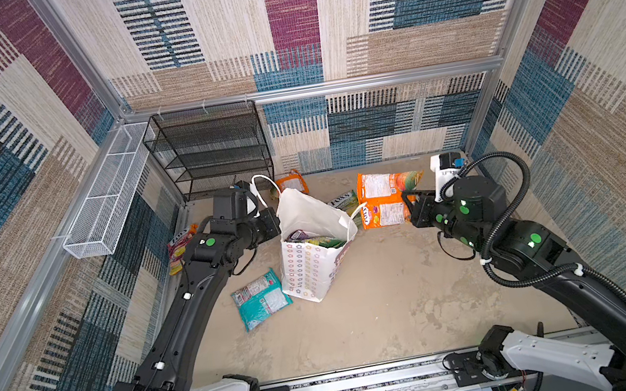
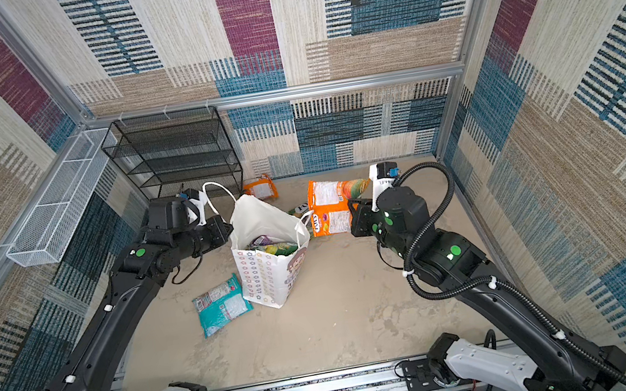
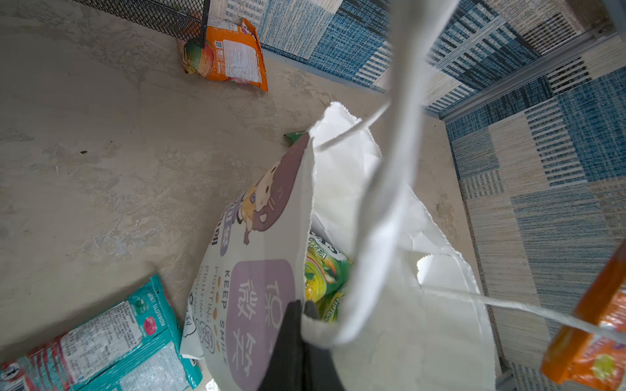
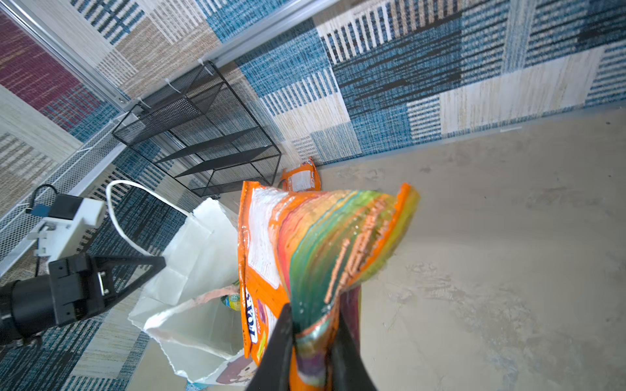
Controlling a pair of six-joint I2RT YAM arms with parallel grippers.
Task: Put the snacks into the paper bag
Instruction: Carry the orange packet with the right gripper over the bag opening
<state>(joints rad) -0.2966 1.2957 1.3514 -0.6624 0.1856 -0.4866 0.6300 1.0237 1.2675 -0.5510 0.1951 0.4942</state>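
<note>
The white paper bag stands open mid-floor with green and purple snacks inside. My left gripper is shut on the bag's printed rim. My right gripper is shut on an orange snack pouch, held upright just right of the bag's mouth. On the floor lie a teal pouch, an orange pouch, a green pouch behind the bag, and a pink-yellow pouch under my left arm.
A black mesh rack stands against the back wall on the left. A white wire basket hangs on the left wall. Patterned walls close in three sides; bare floor lies in front of the bag.
</note>
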